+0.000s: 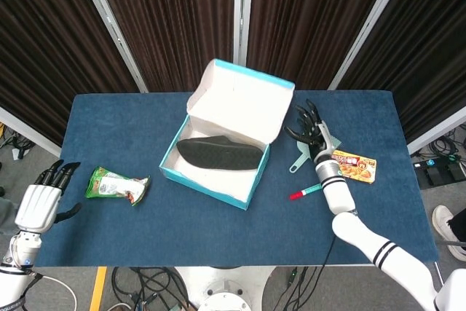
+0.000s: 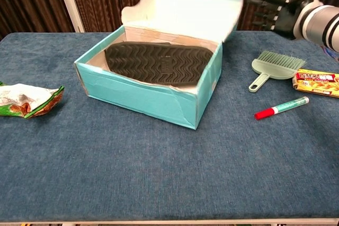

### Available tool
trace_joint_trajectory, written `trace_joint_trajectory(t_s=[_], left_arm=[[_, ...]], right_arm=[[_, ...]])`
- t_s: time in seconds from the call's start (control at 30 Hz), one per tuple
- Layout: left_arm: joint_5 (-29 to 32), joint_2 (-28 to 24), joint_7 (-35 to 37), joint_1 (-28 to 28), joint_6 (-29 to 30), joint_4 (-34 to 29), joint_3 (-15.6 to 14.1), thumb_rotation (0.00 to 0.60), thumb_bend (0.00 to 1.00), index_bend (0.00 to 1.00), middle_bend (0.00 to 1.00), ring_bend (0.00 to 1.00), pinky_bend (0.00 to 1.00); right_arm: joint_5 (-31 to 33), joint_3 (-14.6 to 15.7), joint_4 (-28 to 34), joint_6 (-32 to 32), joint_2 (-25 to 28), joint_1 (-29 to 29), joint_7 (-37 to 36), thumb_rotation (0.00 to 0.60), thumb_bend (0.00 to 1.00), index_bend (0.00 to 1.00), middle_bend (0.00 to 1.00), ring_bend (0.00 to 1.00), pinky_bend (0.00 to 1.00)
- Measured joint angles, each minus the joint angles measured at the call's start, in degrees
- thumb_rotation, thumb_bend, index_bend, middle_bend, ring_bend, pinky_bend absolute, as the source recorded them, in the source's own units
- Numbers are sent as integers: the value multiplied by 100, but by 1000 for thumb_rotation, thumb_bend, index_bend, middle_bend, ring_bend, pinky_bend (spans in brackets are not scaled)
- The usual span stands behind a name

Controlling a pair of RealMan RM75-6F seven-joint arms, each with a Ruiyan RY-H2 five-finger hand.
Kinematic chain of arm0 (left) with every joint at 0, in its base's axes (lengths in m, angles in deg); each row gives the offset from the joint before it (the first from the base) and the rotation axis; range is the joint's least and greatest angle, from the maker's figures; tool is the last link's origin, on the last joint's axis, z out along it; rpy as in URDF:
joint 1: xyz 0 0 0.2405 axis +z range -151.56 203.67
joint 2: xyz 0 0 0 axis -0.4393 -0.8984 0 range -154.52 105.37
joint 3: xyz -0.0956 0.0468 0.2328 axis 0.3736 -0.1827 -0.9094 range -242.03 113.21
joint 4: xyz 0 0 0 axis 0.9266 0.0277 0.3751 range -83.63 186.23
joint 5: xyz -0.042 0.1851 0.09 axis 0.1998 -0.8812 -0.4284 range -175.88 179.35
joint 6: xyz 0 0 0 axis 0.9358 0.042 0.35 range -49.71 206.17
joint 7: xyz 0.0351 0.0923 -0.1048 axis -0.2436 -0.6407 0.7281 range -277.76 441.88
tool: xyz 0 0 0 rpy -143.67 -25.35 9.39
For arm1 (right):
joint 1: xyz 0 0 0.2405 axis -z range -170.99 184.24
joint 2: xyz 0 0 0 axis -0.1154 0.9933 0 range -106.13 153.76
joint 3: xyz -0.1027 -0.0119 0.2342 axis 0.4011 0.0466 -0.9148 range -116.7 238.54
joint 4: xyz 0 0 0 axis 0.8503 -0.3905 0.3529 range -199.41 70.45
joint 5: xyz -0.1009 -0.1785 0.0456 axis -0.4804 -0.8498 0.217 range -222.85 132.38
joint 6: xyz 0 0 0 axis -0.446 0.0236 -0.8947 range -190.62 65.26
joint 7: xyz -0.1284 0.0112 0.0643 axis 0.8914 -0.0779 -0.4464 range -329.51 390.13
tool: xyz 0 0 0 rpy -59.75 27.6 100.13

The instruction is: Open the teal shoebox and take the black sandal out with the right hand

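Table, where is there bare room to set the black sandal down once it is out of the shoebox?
The widest bare stretch of the table is the near strip in front of the teal shoebox, plus the gap between it and the snack bag. Right of the box is crowded: brush, marker, curry box.

even bright light, soft shadows, box lid (image 2: 183,6) motion-blurred

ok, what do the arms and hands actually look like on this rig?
The right hand has black fingers and palm on a pale grey wrist. Its forearm is glossy white with black bands. The left hand matches: black fingers, white back, on a white forearm. No sleeves, but some loose cables visible.
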Motion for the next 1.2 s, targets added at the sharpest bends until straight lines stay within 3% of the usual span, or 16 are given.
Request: trace_joint_trajectory(t_s=[0.2, 0.37, 0.77, 1.03, 1.2], left_arm=[[-18, 4, 12, -1, 26, -8, 3, 600, 179, 100, 151, 74, 246], [-28, 2, 10, 6, 57, -29, 4, 600, 178, 100, 152, 74, 246], [-3, -40, 78, 21, 78, -34, 24, 600, 179, 100, 151, 74, 246], [5, -78, 244, 29, 91, 11, 31, 600, 179, 100, 151, 74, 246], [11, -95, 281, 39, 127, 22, 50, 600, 179, 99, 151, 74, 246]], right_arm=[[-1127, 320, 38, 1546, -181, 123, 183, 600, 0, 0, 80, 0, 0], [-1900, 869, 33, 1982, -164, 82, 584, 600, 4, 0, 126, 0, 10], [-2349, 1617, -96, 1350, 48, -854, 2301, 600, 22, 0, 164, 0, 54], [-2344, 1828, -174, 860, 78, -1565, 3450, 600, 25, 91, 193, 65, 136], [-2038, 1938, -400, 386, 24, -2082, 4319, 600, 26, 94, 195, 67, 140]])
